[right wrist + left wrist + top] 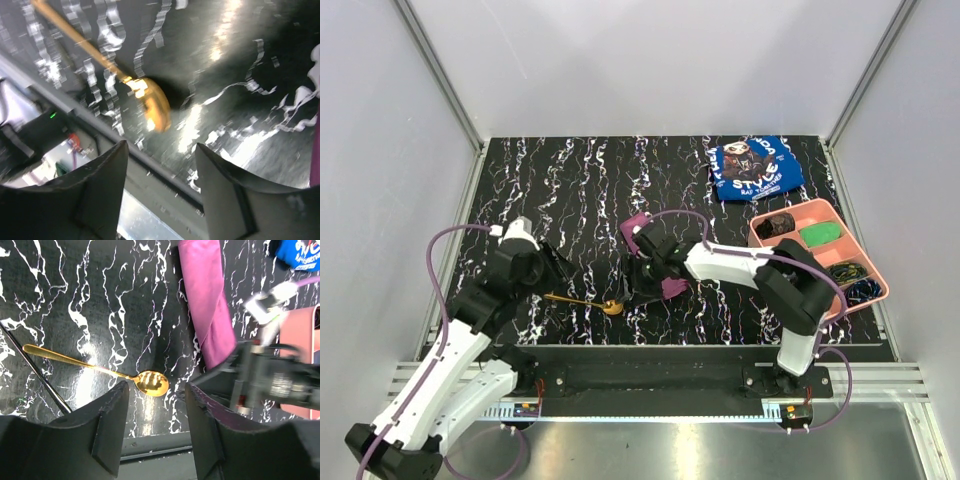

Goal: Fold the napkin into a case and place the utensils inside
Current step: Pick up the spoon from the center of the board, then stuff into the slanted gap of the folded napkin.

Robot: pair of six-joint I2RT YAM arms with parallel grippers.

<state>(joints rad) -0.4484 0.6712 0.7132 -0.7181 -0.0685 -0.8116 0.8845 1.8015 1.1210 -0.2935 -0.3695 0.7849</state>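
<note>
The plum-purple napkin (636, 226) lies folded into a narrow strip (207, 305) at the table's middle. My right arm hides most of it from above. The gold spoon (586, 300) lies on the black marbled table to the left of the strip, bowl (152, 382) pointing toward it and handle running left. My left gripper (156, 395) hovers open high above the table near the spoon's handle, nothing between its fingers. My right gripper (161, 150) is also open and empty just left of the strip, with the spoon bowl (155, 107) ahead of it.
A blue printed cloth (755, 167) lies at the back right. A pink compartment tray (788, 213) holding small items sits on the right. The table's near edge and metal rail (150, 447) run just below both grippers. White walls enclose the table.
</note>
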